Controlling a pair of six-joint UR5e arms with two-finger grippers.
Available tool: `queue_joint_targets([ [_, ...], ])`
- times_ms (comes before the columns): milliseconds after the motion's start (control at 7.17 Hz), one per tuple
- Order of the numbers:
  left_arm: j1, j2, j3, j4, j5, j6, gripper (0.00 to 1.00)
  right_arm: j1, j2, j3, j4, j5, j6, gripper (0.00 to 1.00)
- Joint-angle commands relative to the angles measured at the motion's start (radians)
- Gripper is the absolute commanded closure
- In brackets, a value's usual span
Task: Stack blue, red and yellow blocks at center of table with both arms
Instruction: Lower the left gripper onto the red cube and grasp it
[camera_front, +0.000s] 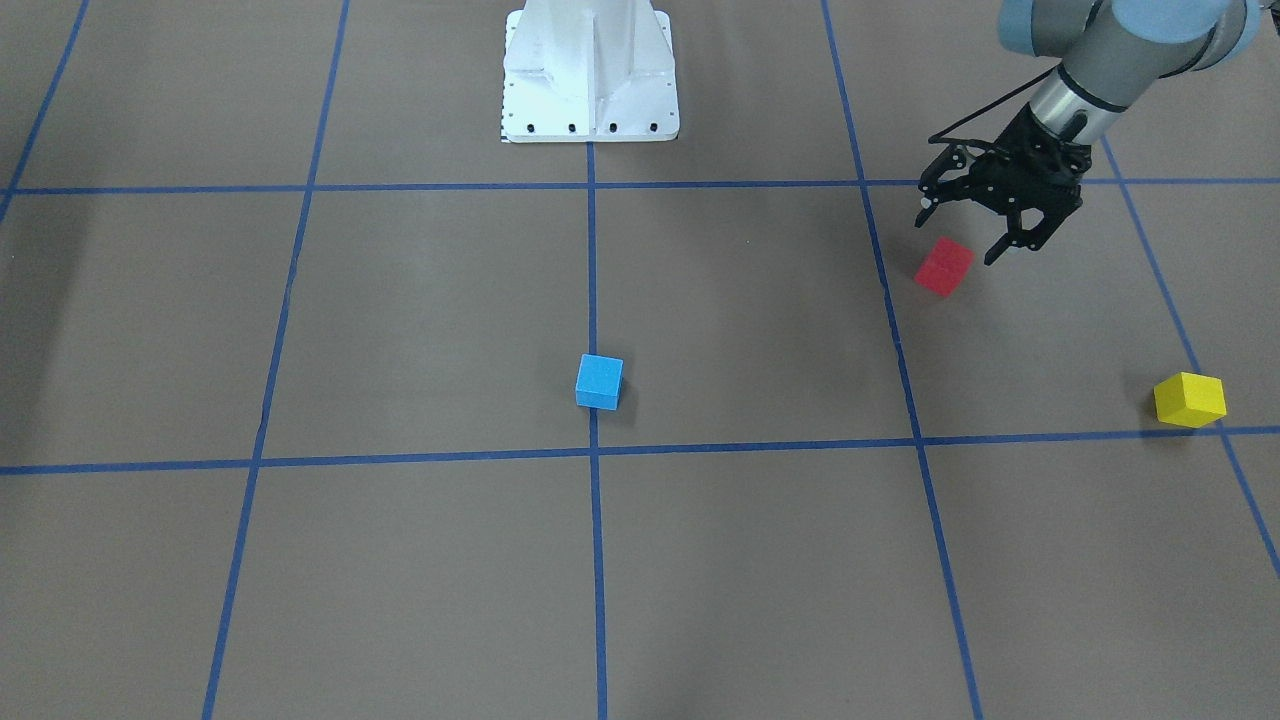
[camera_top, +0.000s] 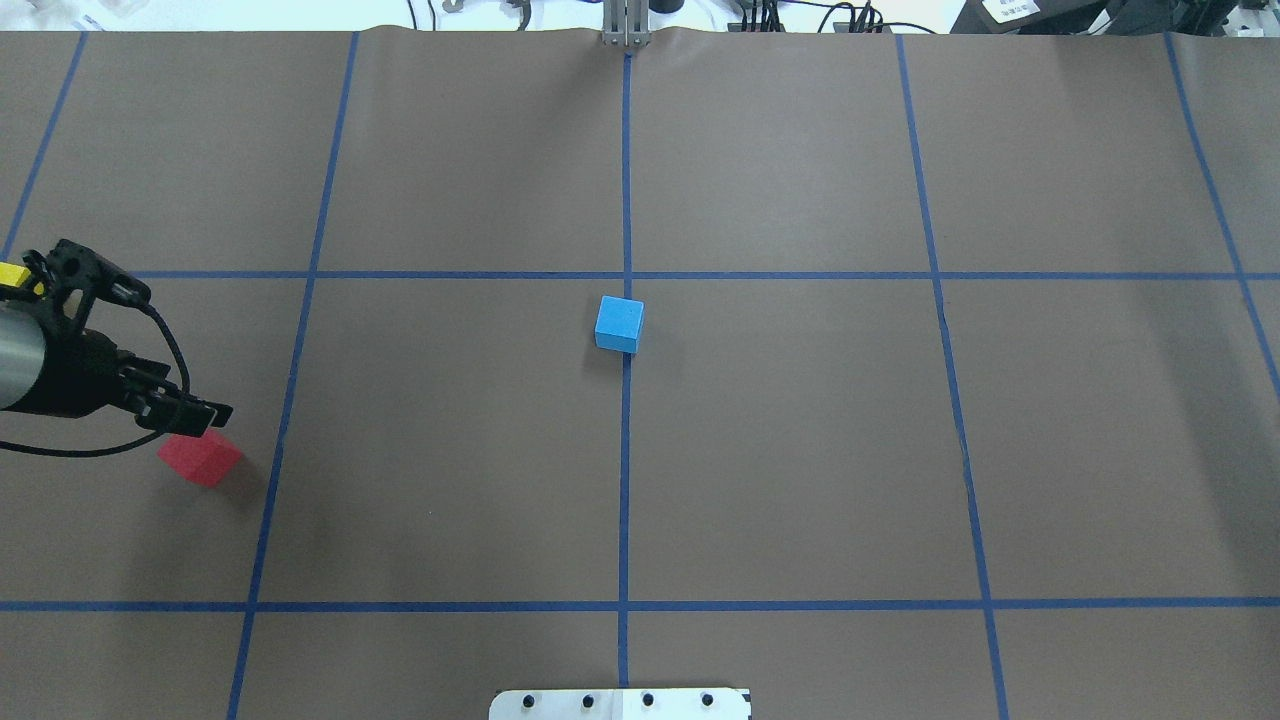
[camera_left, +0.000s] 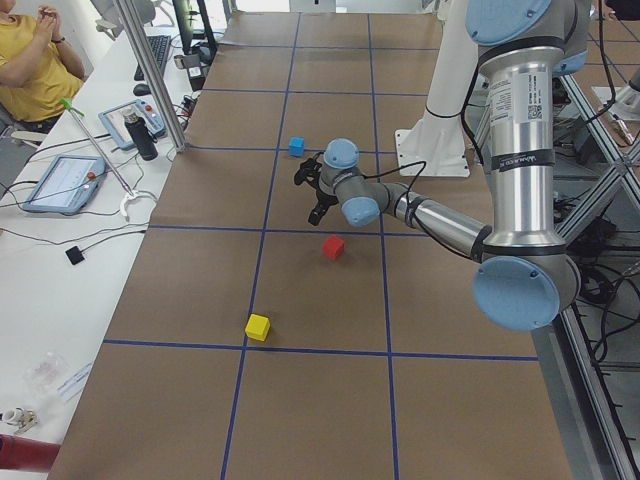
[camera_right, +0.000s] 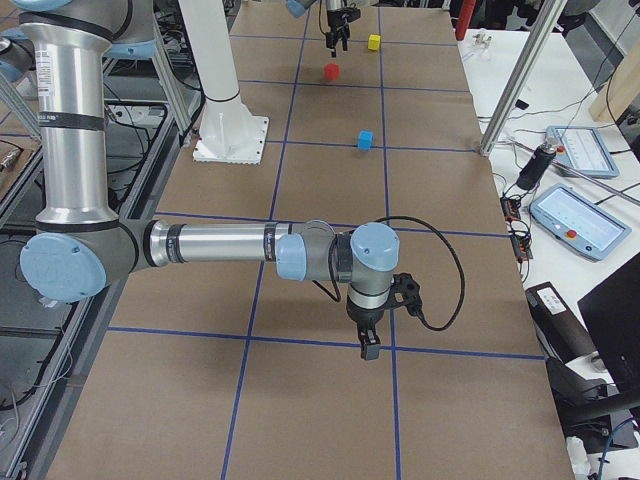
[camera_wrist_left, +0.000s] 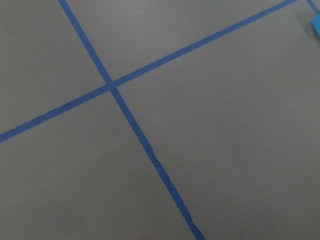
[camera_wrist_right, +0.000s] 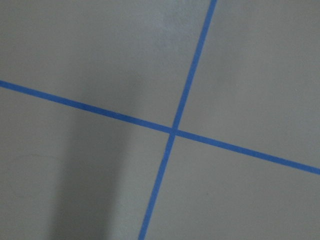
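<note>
Only the blue block is placed at the worktop centre. The red block is hovered over by the left gripper, jaws spread and empty. The yellow block is left farther out. The right gripper cannot be judged open or closed.

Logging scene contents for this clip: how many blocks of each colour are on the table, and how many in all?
blue block: 1
red block: 1
yellow block: 1
Total: 3 blocks, each lying apart, none stacked.
</note>
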Motion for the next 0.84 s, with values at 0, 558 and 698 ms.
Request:
queue_joint_targets([
  [0, 0.046, 0.035, -0.012, 0.077, 0.036, 0.107, 0.00, -0.001, -0.002, 0.000, 0.000, -0.003, 0.006, 0.00],
  [558, 0.054, -0.050, 0.121, 0.071, 0.034, 0.115, 0.00, -0.001, -0.001, 0.000, 0.000, -0.003, 0.009, 0.00],
  [698, 0.052, -0.043, 0.121, 0.071, 0.034, 0.115, 0.00, -0.001, -0.001, 0.000, 0.000, -0.003, 0.009, 0.00],
])
